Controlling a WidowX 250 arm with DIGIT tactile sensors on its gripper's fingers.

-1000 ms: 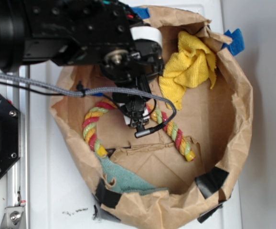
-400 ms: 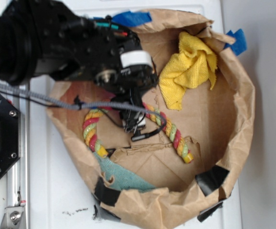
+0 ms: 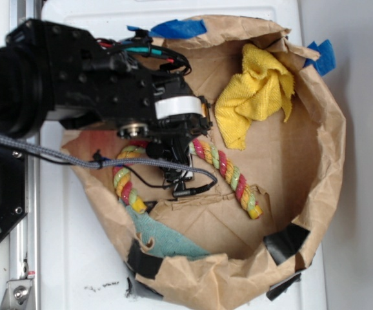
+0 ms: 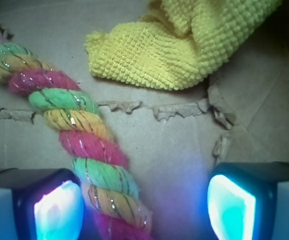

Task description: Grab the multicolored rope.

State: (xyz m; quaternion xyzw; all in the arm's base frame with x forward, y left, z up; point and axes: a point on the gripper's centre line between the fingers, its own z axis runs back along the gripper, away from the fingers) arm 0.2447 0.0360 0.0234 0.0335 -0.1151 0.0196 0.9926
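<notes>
While the exterior view is showing the whole scene from above, the black robot arm [image 3: 77,77] is reaching from the left into a crumpled brown paper bag [image 3: 322,161] lying open on a white surface [image 3: 70,258], and its body is hiding the gripper [image 3: 173,169] almost entirely, so that view alone is not telling how the fingers are standing. The wrist view is supplying that: the two glowing blue finger pads [image 4: 57,212] are sitting spread apart at the bottom corners, and the thick twisted multicolored rope [image 4: 79,145] of red, yellow and pale green strands is running diagonally down between them, lying just beside the left-hand pad and not gripped. The exterior view is showing what the wrist camera is missing, namely that the rope [image 3: 228,177] is curving in an arch across the bag's floor, with its middle passing under the arm. A bunched yellow cloth [image 3: 257,90] is lying near the bag's upper right; its knitted texture [image 4: 184,45] is filling the wrist view's top. Only the exterior view is showing a teal green cloth [image 3: 167,239] at the bag's lower edge.
</notes>
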